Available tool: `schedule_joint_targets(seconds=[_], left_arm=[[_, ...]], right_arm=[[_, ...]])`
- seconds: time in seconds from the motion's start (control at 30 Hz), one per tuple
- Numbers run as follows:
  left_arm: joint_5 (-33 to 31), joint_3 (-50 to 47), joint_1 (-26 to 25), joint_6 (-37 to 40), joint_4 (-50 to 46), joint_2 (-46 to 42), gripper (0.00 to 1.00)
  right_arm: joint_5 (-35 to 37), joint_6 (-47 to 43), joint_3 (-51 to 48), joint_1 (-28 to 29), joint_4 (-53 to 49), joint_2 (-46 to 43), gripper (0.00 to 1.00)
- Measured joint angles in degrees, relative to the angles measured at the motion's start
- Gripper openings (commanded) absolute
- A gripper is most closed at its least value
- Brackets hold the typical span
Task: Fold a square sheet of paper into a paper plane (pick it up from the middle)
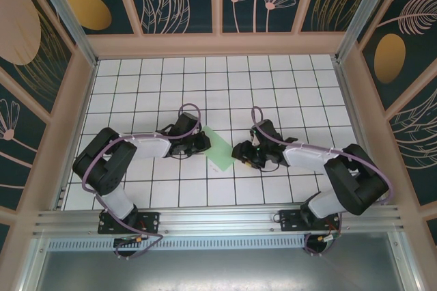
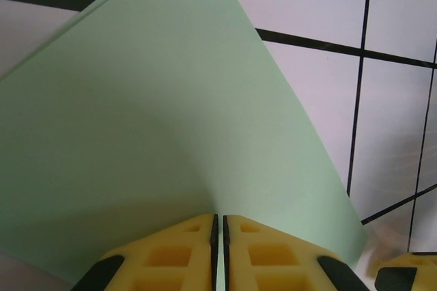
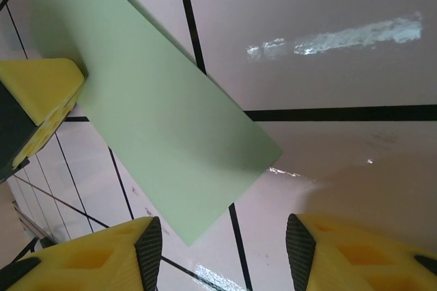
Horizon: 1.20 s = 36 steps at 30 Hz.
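Left to right: the left gripper point(image 1: 202, 143) has its jaws clenched on the left edge of the paper point(image 1: 222, 149), seemingly to anchor the sheet against sliding on the smooth tiled worktop point(image 1: 273, 79). From the left wrist, the yellow jaws point(image 2: 218, 221) meet tight over the green paper point(image 2: 171, 113). A second layer showing along its far edge suggests it is already doubled over. The paper lies mid-worktop between the two arms as a narrow strip, its right end flat on the tiles. At right, the right gripper point(image 1: 243, 154) sits just beside that end. Its jaws point(image 3: 222, 244) are released and grasp nothing, and the paper's corner point(image 3: 198, 229) lies just ahead of them. Judging by this, they are placed either to press a crease or to take the free end.
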Motion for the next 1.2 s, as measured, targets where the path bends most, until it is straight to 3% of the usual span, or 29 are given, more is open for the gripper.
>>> schedule_joint_targets(seconds=[0.53,0.73,0.93,1.2], left_arm=[[-0.11,-0.39,0.00,1.09,2.05,1.14,0.13],[-0.09,-0.39,0.00,1.51,2.23,1.25,0.13],[-0.07,-0.37,0.00,1.66,2.27,1.31,0.13],[0.09,-0.26,0.00,1.99,2.51,1.49,0.14]], right_arm=[[1.73,-4.52,6.73,-1.84,-0.04,7.23,0.54],[1.20,-6.45,6.95,-1.84,-0.42,7.82,0.48],[1.70,-8.20,7.28,-2.01,-2.10,7.61,0.56],[1.20,-9.53,7.28,-2.71,-2.16,7.58,0.55]])
